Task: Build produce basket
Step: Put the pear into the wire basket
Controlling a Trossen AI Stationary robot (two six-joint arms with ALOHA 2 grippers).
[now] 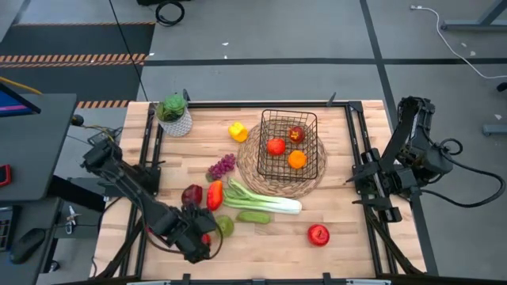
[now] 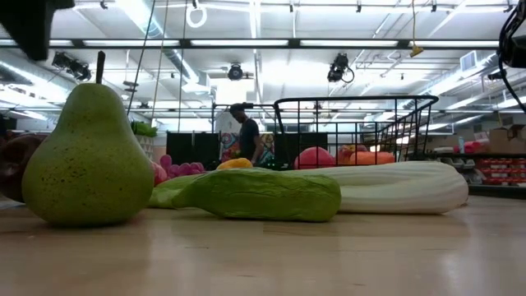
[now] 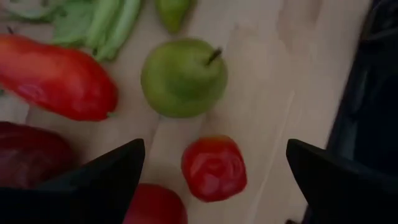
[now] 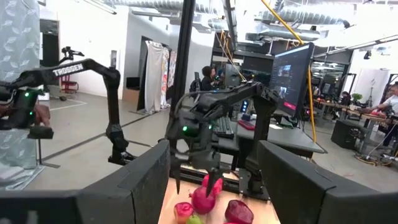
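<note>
Presently: left tool (image 3: 214, 171), wide open and empty, above small red tomato (image 3: 213, 168), likely light, smooth, slippery; grip across its middle.

Bright, even overhead light is seen in all but the dim left wrist view, ceiling tubes glaring at 12 o'clock in the low view, while the pear (image 3: 183, 78) is rendered soft-focus.
</note>
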